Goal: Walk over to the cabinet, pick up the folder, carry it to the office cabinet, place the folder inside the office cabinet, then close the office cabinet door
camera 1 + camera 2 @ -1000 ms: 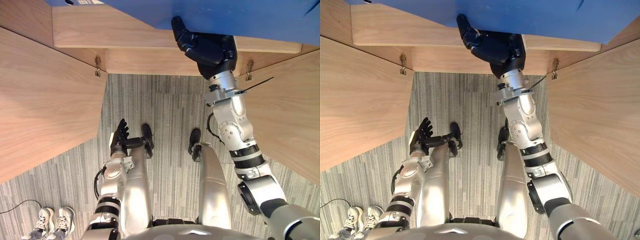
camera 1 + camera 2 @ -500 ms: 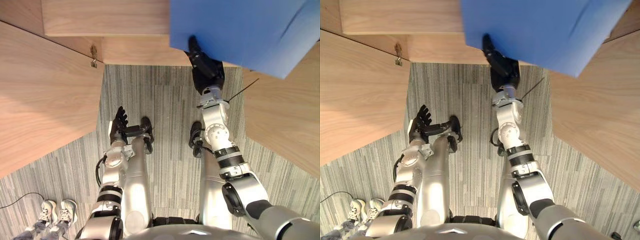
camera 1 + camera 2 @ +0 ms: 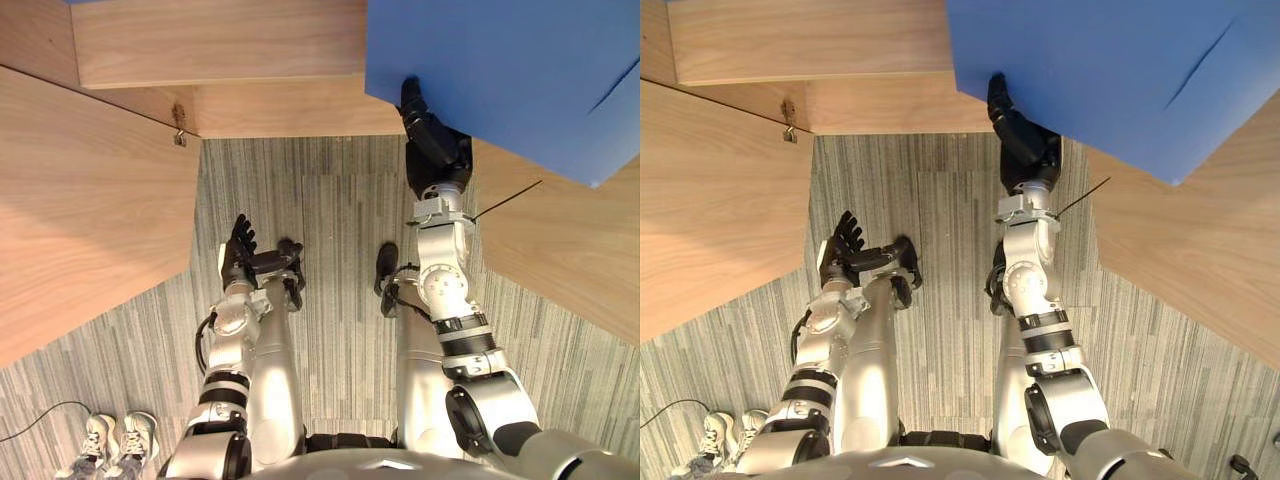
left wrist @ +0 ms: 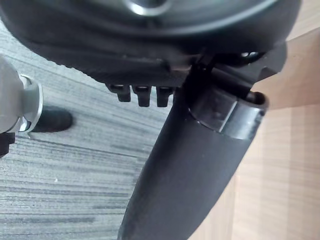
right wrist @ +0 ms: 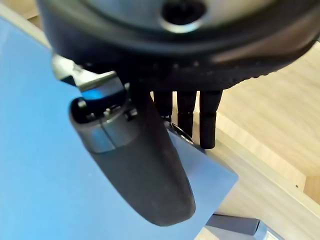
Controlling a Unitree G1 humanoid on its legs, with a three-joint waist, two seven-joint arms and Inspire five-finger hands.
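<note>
The right hand pinches the flat blue rectangular folder, which spreads out beyond it; the left hand hangs loosely spread.

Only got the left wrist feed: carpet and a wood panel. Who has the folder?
Observer: The right hand has it. The blue folder is held low, with the thumb on one face and the fingers on the other.
Operator: My left hand looks empty here. Cabinet doors?
Observer: Both are open. The left door and the right door stand out to either side, with the shelf between them.
</note>
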